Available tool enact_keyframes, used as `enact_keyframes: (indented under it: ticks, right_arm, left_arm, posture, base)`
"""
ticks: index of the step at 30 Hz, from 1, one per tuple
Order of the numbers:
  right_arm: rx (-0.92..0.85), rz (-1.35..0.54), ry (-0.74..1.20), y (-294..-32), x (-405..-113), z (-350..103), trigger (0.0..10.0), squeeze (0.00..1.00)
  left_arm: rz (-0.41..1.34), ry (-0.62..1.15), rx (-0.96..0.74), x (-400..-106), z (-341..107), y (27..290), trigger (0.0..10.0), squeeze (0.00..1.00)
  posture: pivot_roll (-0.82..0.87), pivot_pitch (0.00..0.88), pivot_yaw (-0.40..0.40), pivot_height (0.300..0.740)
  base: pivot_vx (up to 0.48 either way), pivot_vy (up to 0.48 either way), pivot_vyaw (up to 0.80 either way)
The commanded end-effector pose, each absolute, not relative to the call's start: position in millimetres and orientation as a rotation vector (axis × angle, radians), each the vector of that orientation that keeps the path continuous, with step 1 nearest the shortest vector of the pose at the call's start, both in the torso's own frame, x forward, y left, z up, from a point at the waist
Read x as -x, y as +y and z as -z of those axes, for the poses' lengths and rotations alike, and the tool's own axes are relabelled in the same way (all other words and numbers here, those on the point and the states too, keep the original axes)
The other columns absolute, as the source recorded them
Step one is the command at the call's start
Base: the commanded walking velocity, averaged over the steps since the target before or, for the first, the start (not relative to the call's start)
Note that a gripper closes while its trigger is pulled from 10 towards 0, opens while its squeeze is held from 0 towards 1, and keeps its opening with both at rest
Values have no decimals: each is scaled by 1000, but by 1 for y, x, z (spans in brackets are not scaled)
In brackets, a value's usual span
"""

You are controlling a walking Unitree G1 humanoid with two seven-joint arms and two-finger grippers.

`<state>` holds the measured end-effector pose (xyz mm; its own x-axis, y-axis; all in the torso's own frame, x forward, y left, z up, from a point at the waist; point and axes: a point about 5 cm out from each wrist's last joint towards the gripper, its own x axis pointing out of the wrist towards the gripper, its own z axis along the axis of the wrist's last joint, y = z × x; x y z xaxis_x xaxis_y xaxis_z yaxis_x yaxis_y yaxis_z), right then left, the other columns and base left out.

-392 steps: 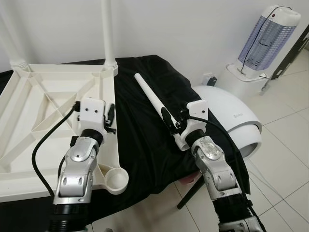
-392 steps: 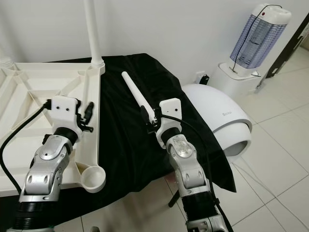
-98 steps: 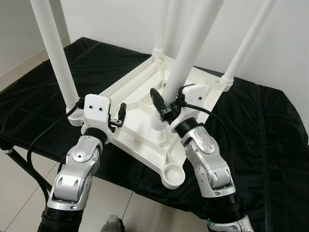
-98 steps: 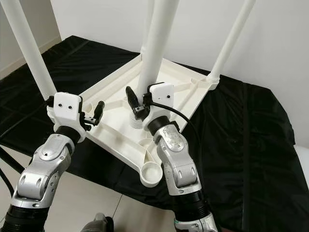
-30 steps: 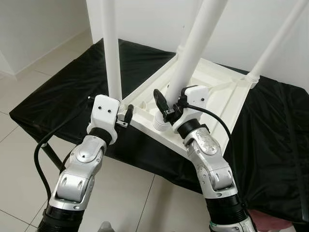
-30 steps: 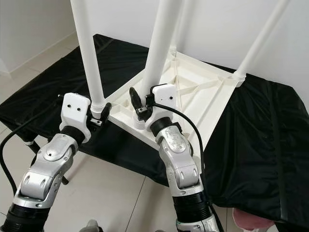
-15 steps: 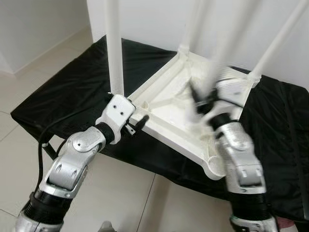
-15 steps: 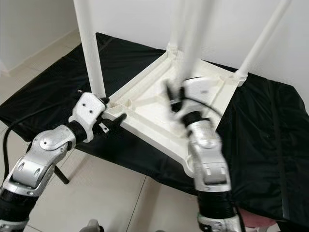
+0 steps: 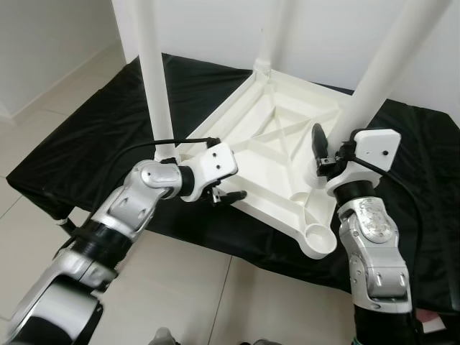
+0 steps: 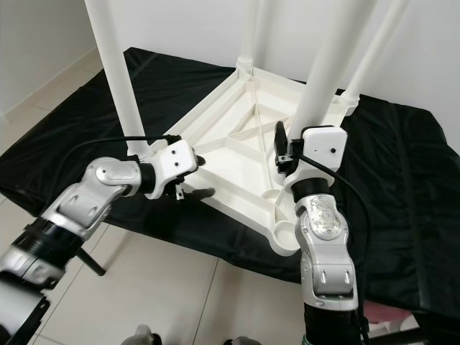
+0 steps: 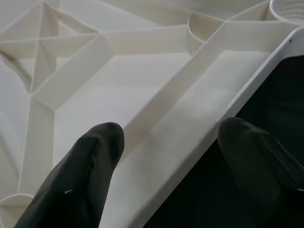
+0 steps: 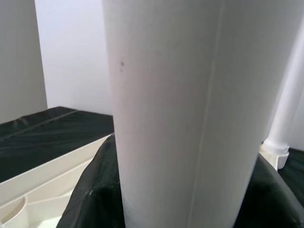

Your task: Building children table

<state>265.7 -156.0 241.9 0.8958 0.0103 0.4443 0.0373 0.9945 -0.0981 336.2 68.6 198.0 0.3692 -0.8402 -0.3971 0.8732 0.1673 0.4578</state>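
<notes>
In the left eye view, the white children's tabletop (image 9: 277, 147) lies upside down on the desk (image 9: 86, 151), which is draped in black cloth, so its ribbed underside faces up. Three white legs stand upright in its corner sockets: one leg (image 9: 154, 79) at the tabletop's left corner, one (image 9: 272, 32) at the far corner, and one (image 9: 384, 68) at the right corner. The near corner socket (image 9: 318, 239) holds no leg. The left gripper (image 9: 224, 188) reaches in at the tabletop's near-left edge, below the left-corner leg, with its fingers spread. The right gripper (image 9: 332, 147) is at the foot of a fourth, loose leg, one black finger (image 9: 318, 140) standing beside the leg.

The right eye view gives the same layout: the left gripper (image 10: 192, 178) is against the tabletop's rim, and the right gripper (image 10: 293, 147) is at the base of the leg (image 10: 325, 68).

In the left wrist view, the two black fingertips (image 11: 85, 175) stand well apart, one over the ribbed underside (image 11: 109, 90) and the other outside over the black cloth, with the tabletop's edge running between them.

In the right wrist view, the white leg (image 12: 185, 109) rises between the right gripper's dark fingers (image 12: 92, 194), which press against it on both sides, pinching it. Part of the tabletop (image 12: 42, 173) lies beyond.
</notes>
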Motion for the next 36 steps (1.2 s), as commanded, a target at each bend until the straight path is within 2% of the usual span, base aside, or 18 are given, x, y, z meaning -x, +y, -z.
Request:
enact_keyframes:
  ticks: [1, 4, 5, 7, 9, 17, 23, 28, 29, 30, 32, 33, 36]
  right_arm:
    - [107, 32, -477, -156, -261, -246, 10000, 0]
    - [107, 32, -477, -156, -261, -246, 10000, 0]
    - [105, 36, -493, -155, -260, -251, 10000, 0]
    - [105, 36, -493, -155, -260, -251, 10000, 0]
    - [109, 40, -496, -154, -259, -252, 10000, 0]
    - [114, 47, -483, -155, -257, -250, 10000, 0]
    - [117, 53, -481, -155, -256, -250, 10000, 0]
    - [119, 66, -481, -157, -255, -251, 10000, 0]
    - [119, 69, -480, -158, -254, -251, 10000, 0]
    - [119, 71, -480, -158, -254, -251, 10000, 0]
    - [119, 71, -480, -158, -254, -251, 10000, 0]
    - [119, 73, -479, -158, -253, -251, 10000, 0]
    - [119, 78, -476, -158, -252, -250, 10000, 0]
  left_arm:
    - [1300, 92, -726, -337, -192, 62, 10000, 0]
    - [1300, 92, -726, -337, -192, 62, 10000, 0]
    - [1391, 125, -693, -338, -189, 54, 10000, 0]
    - [1391, 125, -693, -338, -189, 54, 10000, 0]
    - [1515, 134, -644, -335, -188, 41, 10000, 0]
    - [1631, 124, -650, -325, -180, 23, 10000, 0]
    - [1561, 155, -665, -329, -162, 6, 10000, 0]
    - [1505, 195, -670, -334, -152, 3, 9765, 0]
    - [1479, 207, -676, -336, -149, 6, 7255, 0]
    - [1455, 218, -677, -338, -148, 8, 3333, 0]
    - [1455, 218, -677, -338, -148, 8, 3333, 0]
    - [1435, 226, -675, -340, -146, 11, 0, 0]
    - [1401, 242, -662, -346, -146, 23, 0, 0]
  posture:
    - [-40, 129, 22, 740]
    - [-40, 129, 22, 740]
    - [-55, 134, 29, 740]
    - [-55, 134, 29, 740]
    - [-62, 138, 31, 740]
    - [-71, 137, 36, 740]
    - [-88, 135, 46, 740]
    - [-91, 137, 48, 740]
    - [-96, 139, 54, 740]
    - [-98, 139, 55, 740]
    - [-98, 139, 55, 740]
    - [-98, 140, 56, 740]
    - [-95, 140, 56, 740]
  base:
    - [0, 0, 0]
    - [0, 0, 0]
    - [0, 0, 0]
    - [0, 0, 0]
    - [0, 0, 0]
    - [0, 0, 0]
    - [0, 0, 0]
    - [0, 0, 0]
    - [0, 0, 0]
    - [0, 0, 0]
    - [0, 0, 0]
    - [0, 0, 0]
    - [0, 0, 0]
